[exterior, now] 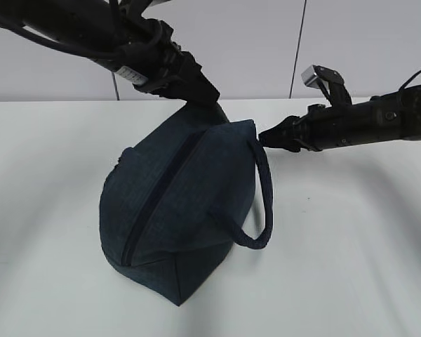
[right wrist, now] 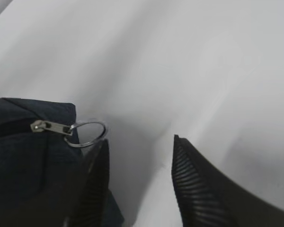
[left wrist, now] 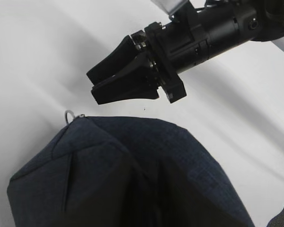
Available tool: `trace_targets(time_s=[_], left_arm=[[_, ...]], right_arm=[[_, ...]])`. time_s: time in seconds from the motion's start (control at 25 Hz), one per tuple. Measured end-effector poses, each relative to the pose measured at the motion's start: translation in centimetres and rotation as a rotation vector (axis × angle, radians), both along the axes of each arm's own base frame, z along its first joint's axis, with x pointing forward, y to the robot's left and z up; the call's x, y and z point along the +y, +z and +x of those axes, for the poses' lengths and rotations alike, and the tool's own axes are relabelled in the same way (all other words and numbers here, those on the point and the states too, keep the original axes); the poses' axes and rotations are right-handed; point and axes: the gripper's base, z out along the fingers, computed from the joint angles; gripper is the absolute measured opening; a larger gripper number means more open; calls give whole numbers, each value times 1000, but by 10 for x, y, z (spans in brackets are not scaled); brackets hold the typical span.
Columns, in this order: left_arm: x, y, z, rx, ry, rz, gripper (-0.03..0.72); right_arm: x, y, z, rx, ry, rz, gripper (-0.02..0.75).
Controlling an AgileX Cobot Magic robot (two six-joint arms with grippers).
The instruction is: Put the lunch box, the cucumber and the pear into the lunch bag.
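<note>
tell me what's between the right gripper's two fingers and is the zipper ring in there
Nothing but bare white table shows between the right gripper fingers in the right wrist view. The ring pull on the lunch bag hangs just outside the left finger, not in the gap.

no readable text, white arm label (exterior: 130, 74) illegible

matt navy woven cloth lunch bag (exterior: 182, 210), shiny metal ring pull (right wrist: 87, 134), smooth white table (exterior: 351, 267).
</note>
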Motion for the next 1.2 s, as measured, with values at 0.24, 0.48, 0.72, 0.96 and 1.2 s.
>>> trace_targets(time_s=[0.24,0.48,0.72,0.96,1.2], left_arm=[[1,1,5,-41,44,-7,414],[11,1,15,-100,93,28,468],[36,-2,28,-134,172,92,469],[66,-4,40,-93,298,128,469],[96,-10,45,-18,379,195,468]], right_arm=[[-8,19,-1,-48,-46,-117,351],[-16,42,-5,-26,-123,-205,351],[-19,55,-8,55,-227,-129,351],[-19,78,-12,31,-257,-92,351],[-17,89,-16,35,-261,-53,351]])
